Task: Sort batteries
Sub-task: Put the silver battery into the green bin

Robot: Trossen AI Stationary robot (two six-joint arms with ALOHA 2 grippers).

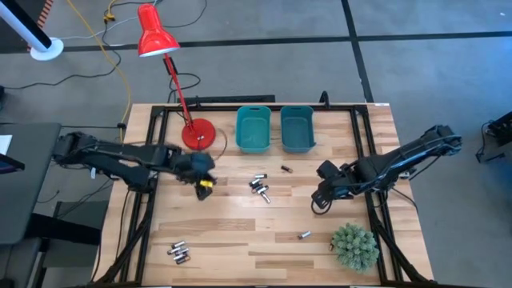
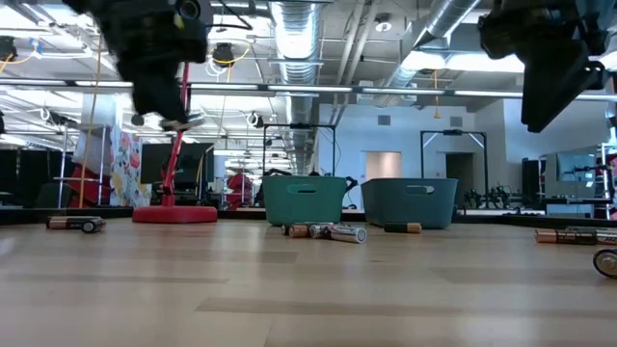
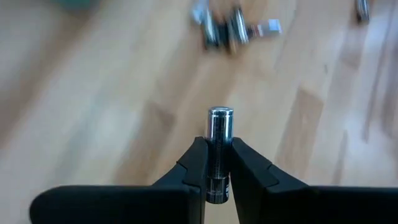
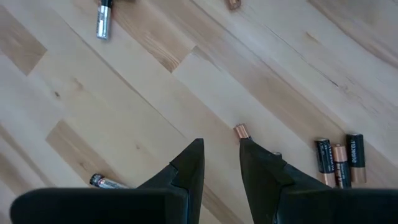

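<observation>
My left gripper [image 1: 205, 184] hangs over the table's left middle, just near of the red lamp's base, shut on a silvery battery [image 3: 219, 134]. My right gripper [image 1: 319, 198] hovers over the right middle with its fingers [image 4: 186, 163] a little apart and only bare wood between them. A copper battery end [image 4: 240, 131] peeks out beside one fingertip. Loose batteries lie flat on the wood: a cluster at the centre [image 1: 259, 186], a single one nearer the bins [image 1: 286, 169], one at the near right [image 1: 304, 235] and a group at the near left [image 1: 178, 253]. My left gripper pinches the battery's round sides [image 3: 218, 163] between its two fingers. The battery lies along the fingers, and its metal-capped end [image 3: 220, 113] sticks out past the fingertips. The fingers slant down from the table's left. The battery is lifted clear of the table.
Two teal bins [image 1: 254, 130] [image 1: 296, 128] stand side by side at the far middle. A red desk lamp stands on its base [image 1: 198, 134] at the far left. A green plant ball [image 1: 354, 246] sits at the near right corner. Black frame rails run along both table sides.
</observation>
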